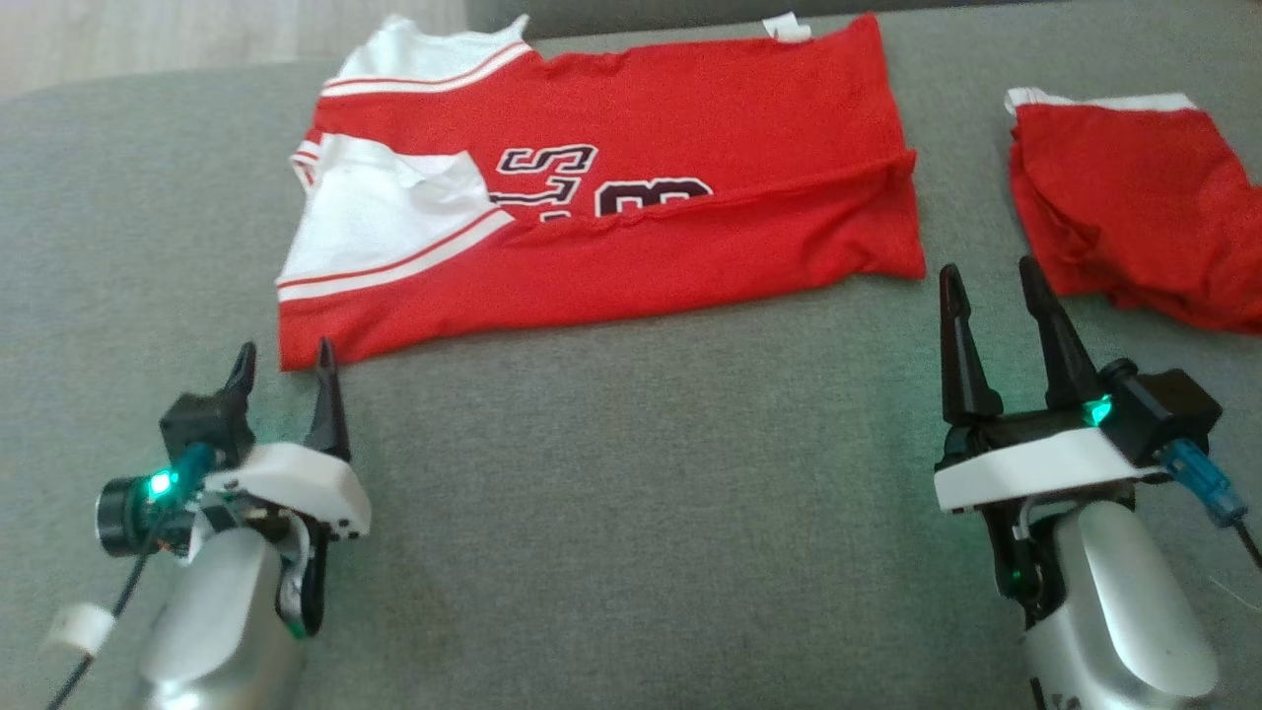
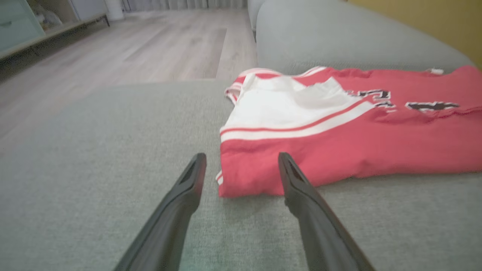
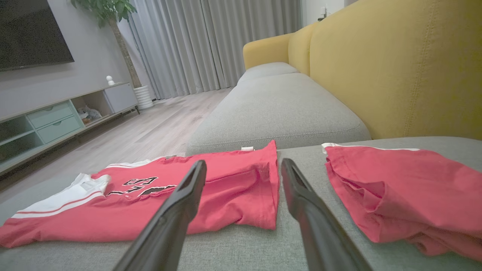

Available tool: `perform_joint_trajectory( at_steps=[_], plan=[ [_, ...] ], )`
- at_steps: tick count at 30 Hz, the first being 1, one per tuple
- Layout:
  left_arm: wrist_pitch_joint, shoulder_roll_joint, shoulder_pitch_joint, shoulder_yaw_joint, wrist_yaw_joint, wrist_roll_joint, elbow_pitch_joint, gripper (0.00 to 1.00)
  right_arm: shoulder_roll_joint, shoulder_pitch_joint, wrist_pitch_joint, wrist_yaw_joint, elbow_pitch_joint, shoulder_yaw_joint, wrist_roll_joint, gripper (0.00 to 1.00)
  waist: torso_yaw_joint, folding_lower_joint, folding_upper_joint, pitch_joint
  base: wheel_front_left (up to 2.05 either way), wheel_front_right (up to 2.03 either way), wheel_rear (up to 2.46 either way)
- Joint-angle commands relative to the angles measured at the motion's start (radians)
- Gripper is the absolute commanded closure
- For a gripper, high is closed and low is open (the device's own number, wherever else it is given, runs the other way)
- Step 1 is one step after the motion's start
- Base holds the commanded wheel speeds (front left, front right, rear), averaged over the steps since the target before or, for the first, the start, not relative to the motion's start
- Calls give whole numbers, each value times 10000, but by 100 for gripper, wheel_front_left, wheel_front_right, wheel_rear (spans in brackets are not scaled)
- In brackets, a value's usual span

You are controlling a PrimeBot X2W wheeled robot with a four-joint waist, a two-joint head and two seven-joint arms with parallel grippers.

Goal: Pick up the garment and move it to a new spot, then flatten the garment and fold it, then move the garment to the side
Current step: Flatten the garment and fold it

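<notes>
The garment (image 1: 690,128) is a red jersey with white sleeves and dark numbers, folded lengthwise into a long strip on the grey sofa cushion (image 1: 631,493). My left gripper (image 1: 284,357) stands open right at its near left corner, and in the left wrist view that corner of the garment (image 2: 357,143) lies between the left gripper's (image 2: 242,155) fingers. My right gripper (image 1: 991,268) is open and empty just off the near right corner. The right wrist view has the garment (image 3: 113,222) ahead and to the left of the right gripper (image 3: 244,161).
A second crumpled red piece of clothing (image 1: 1134,197) lies on the cushion to the right (image 3: 406,188). The yellow backrest (image 3: 395,67) rises behind it. Wood floor (image 2: 131,45) and a low TV cabinet (image 3: 56,116) lie beyond the cushion's left edge.
</notes>
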Motion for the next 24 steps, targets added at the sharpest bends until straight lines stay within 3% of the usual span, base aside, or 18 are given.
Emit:
perform_joint_trajectory(
  at_steps=[1, 8, 14, 15, 16, 17, 24],
  plan=[
    [331, 298, -686, 369, -30, -177, 314, 0, 49, -365, -107, -9, -549, 295, 181, 0, -175, -1, -1, 214, 0, 0, 0],
    [731, 560, -1559, 544, 248, -253, 1949, 0, 50, -401, -108, -9, -874, 462, 230, 0, -500, -1, -1, 609, 0, 0, 0],
    [1425, 560, -1951, 343, -179, -384, 2942, 0, 50, -402, -108, -9, -991, 267, 270, 0, -608, -1, -1, 744, 0, 0, 0],
    [1379, 573, -2007, 346, -206, -401, 3006, 20, 50, -413, -108, -9, -977, 258, 264, 0, -613, -1, -1, 746, 0, 0, 0],
    [1292, 608, -2058, 344, -228, -401, 3055, 64, 50, -432, -108, -9, -948, 260, 262, 0, -615, -1, -1, 731, 0, 0, 0],
    [1173, 631, -2103, 345, -253, -405, 3088, 100, 50, -457, -108, -9, -901, 282, 259, 0, -604, -1, -1, 703, 0, 0, 0],
    [-470, 762, -2664, 232, -210, -88, 2401, 100, 50, -1012, 440, -9, 92, 272, 41, 0, -326, -1, -1, 575, 0, 0, 0]
  ],
)
